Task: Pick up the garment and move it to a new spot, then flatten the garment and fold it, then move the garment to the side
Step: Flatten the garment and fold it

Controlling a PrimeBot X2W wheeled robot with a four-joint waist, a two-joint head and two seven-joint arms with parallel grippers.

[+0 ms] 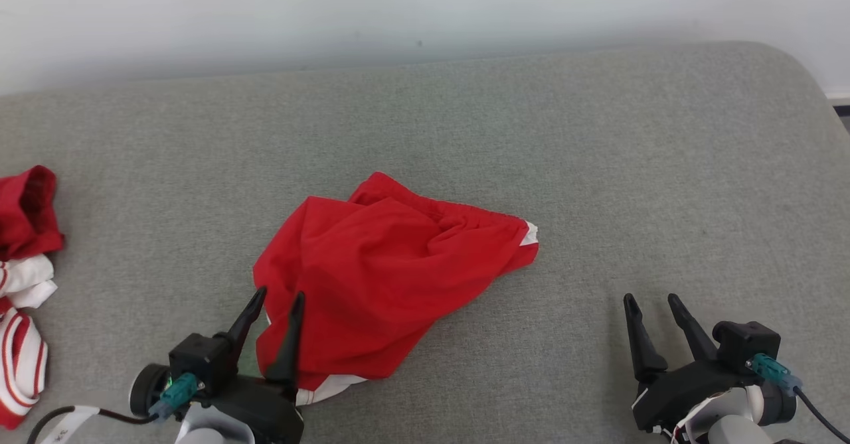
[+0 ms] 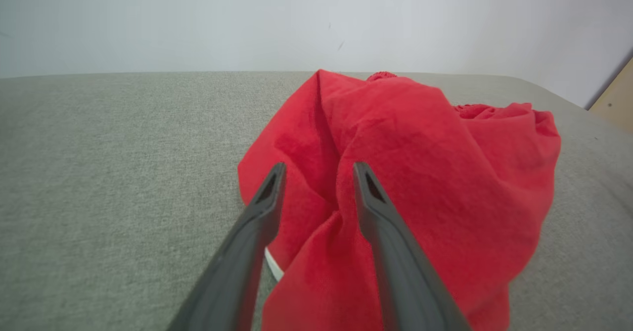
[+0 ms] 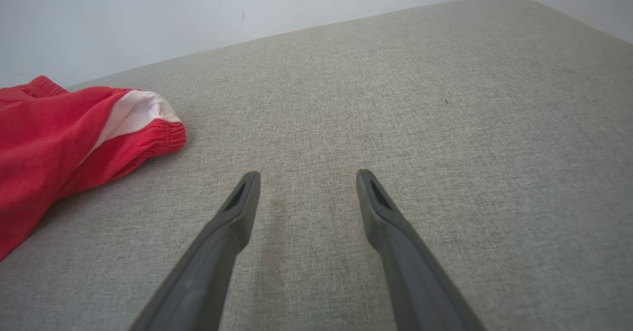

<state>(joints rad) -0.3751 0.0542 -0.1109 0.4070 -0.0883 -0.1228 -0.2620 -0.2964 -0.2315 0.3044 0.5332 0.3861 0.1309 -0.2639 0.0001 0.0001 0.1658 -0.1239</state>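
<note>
Grey fabric covers the one wide surface (image 1: 597,165), with a white wall (image 1: 398,12) behind it. One red garment (image 1: 385,278) with white trim lies crumpled near the middle of it. Two claws are at the near edge, each with two dark fingers. The left claw (image 1: 280,294) is released, fingers partly apart over the garment's near left edge. The right claw (image 1: 650,298) is released wide, well apart from the garment. One heap of red and white clothes (image 1: 23,285) lies far left.

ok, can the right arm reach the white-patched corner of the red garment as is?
Probably yes: only bare grey cushion lies between the right gripper and the white-patched corner of the garment; jaws stand open.
</note>
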